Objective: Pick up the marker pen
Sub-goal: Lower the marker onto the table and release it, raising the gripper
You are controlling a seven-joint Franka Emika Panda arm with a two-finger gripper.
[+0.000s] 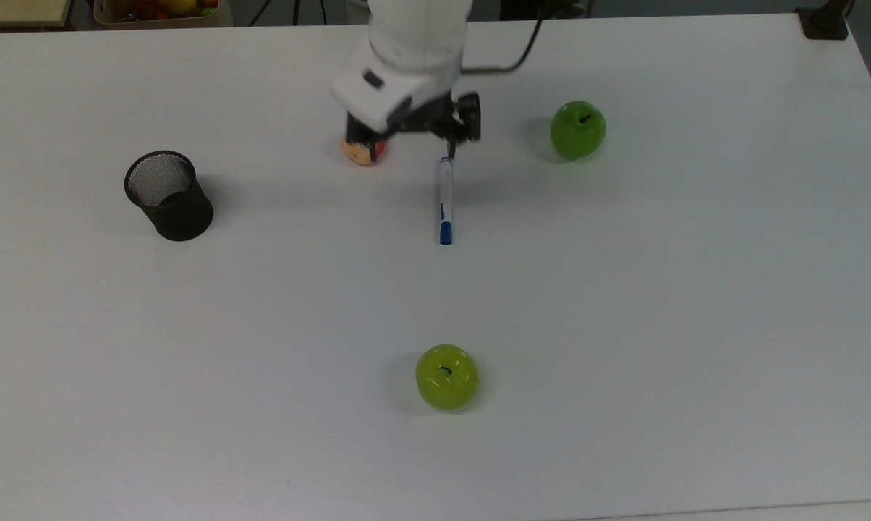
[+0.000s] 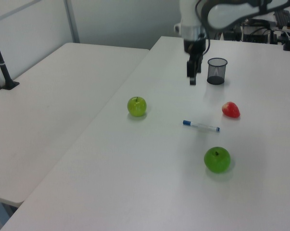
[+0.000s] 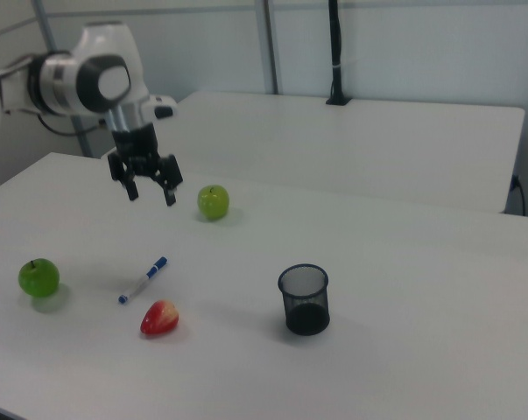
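One marker pen [image 1: 444, 201], white barrel, blue cap, lying flat on the white table [image 1: 696, 325] between a red strawberry-shaped fruit [image 3: 159, 318] and a dark green apple [image 1: 578, 129]. One gripper [image 3: 148, 186], raised well above the pen, fingers spread, holding nothing. Also present: mesh pen cup [image 1: 168, 195], lighter green apple [image 1: 446, 376]. Status: pen not yet grasped; descent, closure and lift all appear outstanding.

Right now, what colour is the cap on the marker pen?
Blue, on the white marker pen; the top view shows it best.
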